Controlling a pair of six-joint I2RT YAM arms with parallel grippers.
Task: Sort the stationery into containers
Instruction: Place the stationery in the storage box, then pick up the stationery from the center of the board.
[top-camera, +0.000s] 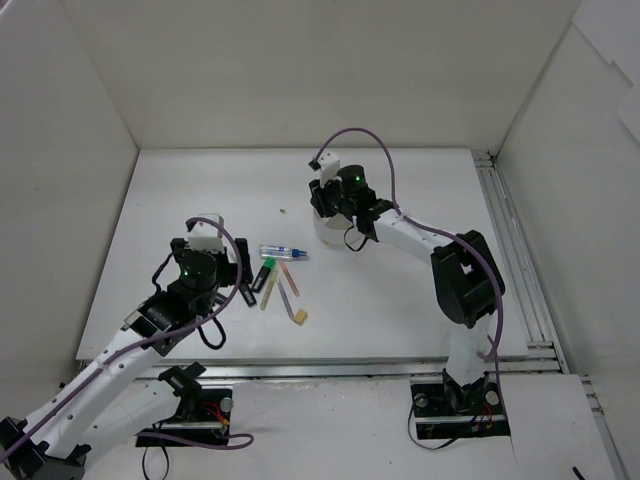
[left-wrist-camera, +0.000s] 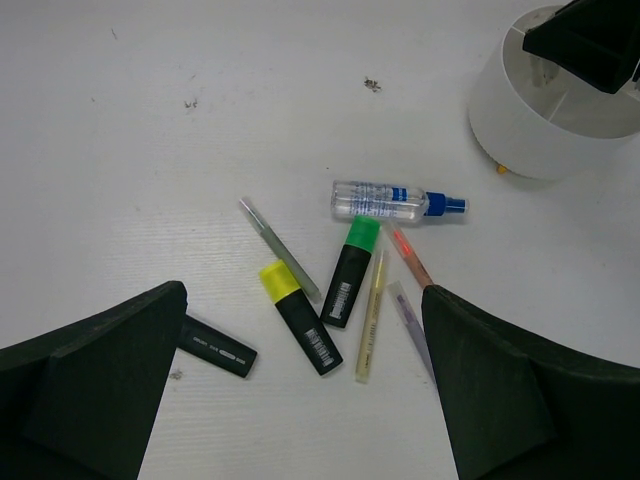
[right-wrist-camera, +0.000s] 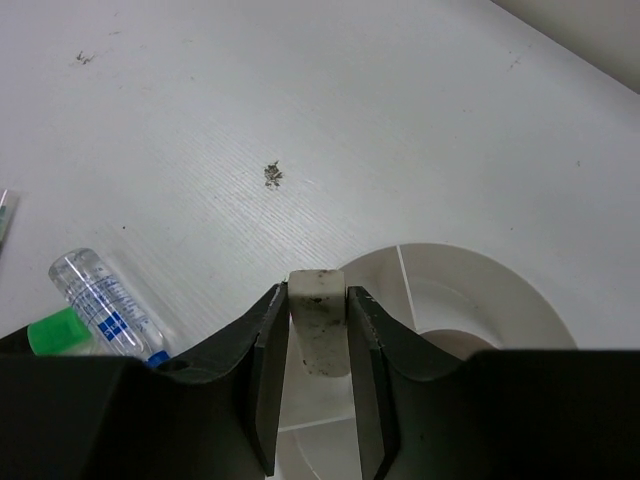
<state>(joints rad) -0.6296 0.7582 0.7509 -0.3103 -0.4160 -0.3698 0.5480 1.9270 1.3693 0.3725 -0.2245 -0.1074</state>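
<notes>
Enclosing the scene on three sides, plain white walls (top-camera: 300, 70) rise around a white ribbed table (top-camera: 400, 300). Metal rails (top-camera: 510, 260) run along its right edge, and a few dark specks (left-wrist-camera: 372, 85) mark its surface.

The low round white tub (left-wrist-camera: 520, 130), split by thin dividers, sits at mid-table. The right tool (right-wrist-camera: 318, 310) hangs directly over it, its fingers pinched on a smudged beige eraser (right-wrist-camera: 320, 330) held upright above the compartments.

The left tool (left-wrist-camera: 305, 295) is spread wide and holds nothing, poised above the loose stationery left of the tub. There the clear blue-capped tube (left-wrist-camera: 385, 200) lies on its side. Just below it are a green-capped highlighter (left-wrist-camera: 350, 275) and a yellow-capped highlighter (left-wrist-camera: 298, 318). A third highlighter (left-wrist-camera: 215, 347) is partly hidden by a finger. Several thin pens (left-wrist-camera: 370, 320) fan out among them, and a second eraser (top-camera: 300, 317) lies nearest the arms.
</notes>
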